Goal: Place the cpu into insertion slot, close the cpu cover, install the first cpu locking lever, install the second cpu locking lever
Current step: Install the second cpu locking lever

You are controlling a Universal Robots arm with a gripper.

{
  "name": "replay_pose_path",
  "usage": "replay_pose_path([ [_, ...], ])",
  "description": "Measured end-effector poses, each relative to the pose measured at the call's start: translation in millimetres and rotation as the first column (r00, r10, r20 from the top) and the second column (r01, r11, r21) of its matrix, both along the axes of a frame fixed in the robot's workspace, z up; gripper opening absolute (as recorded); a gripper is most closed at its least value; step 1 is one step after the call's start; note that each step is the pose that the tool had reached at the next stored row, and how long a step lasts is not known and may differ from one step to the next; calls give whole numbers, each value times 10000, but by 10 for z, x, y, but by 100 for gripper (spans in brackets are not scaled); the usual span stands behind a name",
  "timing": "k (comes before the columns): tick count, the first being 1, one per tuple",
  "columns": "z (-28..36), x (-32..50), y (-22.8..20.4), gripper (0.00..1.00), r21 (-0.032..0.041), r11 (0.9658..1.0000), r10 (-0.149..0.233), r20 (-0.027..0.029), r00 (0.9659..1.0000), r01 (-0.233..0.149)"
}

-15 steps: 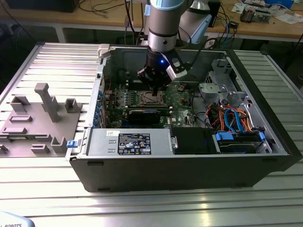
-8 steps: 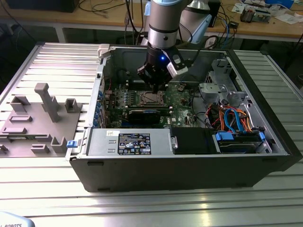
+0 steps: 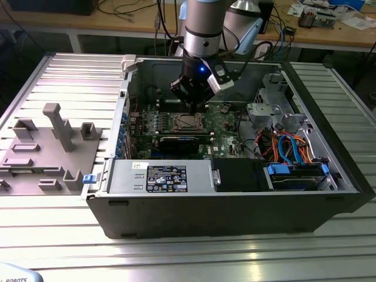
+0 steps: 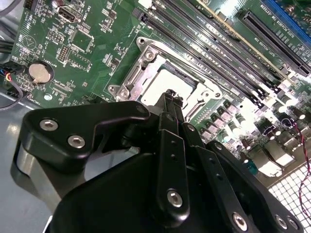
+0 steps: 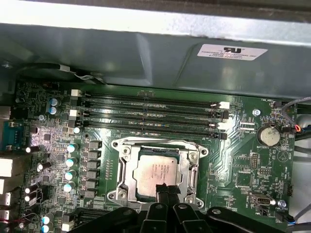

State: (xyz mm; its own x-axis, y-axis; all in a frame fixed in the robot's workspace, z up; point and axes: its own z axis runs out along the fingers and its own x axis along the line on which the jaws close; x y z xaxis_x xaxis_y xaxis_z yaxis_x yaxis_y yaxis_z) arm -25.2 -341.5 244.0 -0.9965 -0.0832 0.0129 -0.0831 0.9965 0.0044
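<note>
The cpu (image 5: 155, 170), a flat square chip with a dull silver top, lies in the insertion slot (image 5: 138, 193) on the green board. The cpu cover (image 5: 127, 170), a silvery frame with a square cut-out, lies flat around it. A thin wire lever (image 5: 160, 141) runs along the socket's edge nearest the memory slots. My gripper (image 5: 167, 190) hangs just above the chip's edge, its two black fingers pressed together with nothing between them. In the second wrist view the gripper (image 4: 172, 97) points down at the cpu (image 4: 163, 80). In the exterior view the gripper (image 3: 191, 107) hovers over the cpu (image 3: 187, 122) inside the open case.
Long memory slots (image 5: 150, 114) run beside the socket, with a coin battery (image 5: 267, 136) off to one side. The grey case wall (image 5: 146, 53) rises behind the board. A black expansion card (image 3: 179, 143) and bundled cables (image 3: 294, 147) lie nearby. A grey fixture (image 3: 53, 135) stands on the exterior view's left.
</note>
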Motion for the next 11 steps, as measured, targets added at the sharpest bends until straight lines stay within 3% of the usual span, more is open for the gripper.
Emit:
replay_pose_path([
  [4, 1, 0, 0, 11, 0, 10000, 0, 0, 10000, 0],
  [7, 1, 2, -31, 11, -1, 10000, 0, 0, 10000, 0],
  [11, 1, 2, -174, 11, -1, 10000, 0, -1, 10000, 0],
])
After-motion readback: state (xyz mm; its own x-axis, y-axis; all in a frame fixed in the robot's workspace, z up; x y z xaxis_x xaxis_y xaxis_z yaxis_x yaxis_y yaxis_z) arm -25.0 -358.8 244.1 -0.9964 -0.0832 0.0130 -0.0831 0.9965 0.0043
